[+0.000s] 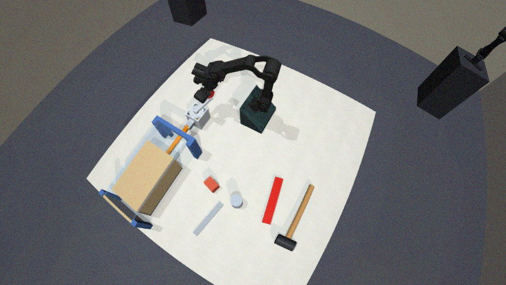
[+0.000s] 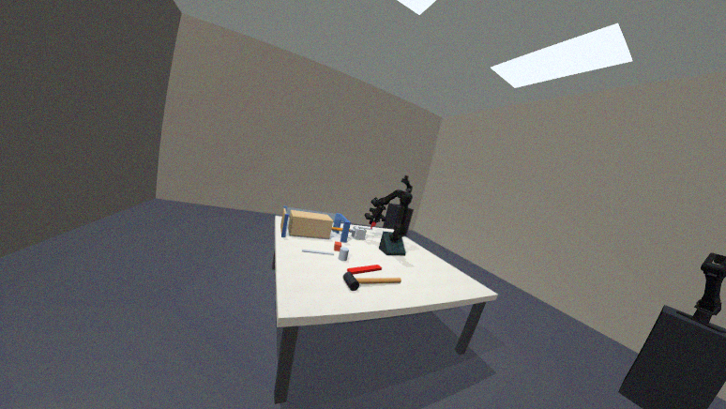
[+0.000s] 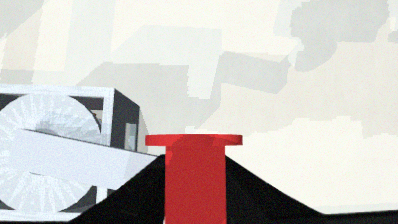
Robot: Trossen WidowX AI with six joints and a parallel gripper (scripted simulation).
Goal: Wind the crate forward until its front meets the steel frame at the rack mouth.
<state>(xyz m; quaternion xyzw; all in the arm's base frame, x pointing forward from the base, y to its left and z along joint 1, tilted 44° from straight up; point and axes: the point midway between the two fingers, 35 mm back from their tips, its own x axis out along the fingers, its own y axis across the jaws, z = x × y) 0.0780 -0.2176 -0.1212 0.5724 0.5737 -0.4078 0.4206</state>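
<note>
Red grip: one, pinched by gripper | crate: one | winch: one

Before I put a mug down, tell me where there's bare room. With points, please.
Roomiest: between the arm's base (image 1: 261, 128) (image 2: 399, 251) and the red bar (image 1: 272, 200) (image 2: 364, 269). Crowded: around the winch (image 1: 201, 121) (image 2: 358, 234), where the gripper holds the red knob (image 1: 211, 94) (image 2: 373, 223) (image 3: 195, 180).

Nearest the mallet lies a red bar, alongside its wooden handle. Farther from the mallet (past the bar) stands a pale grey cylinder; beyond that are a thin grey strip, lying flat, and a small orange-red block.
</note>
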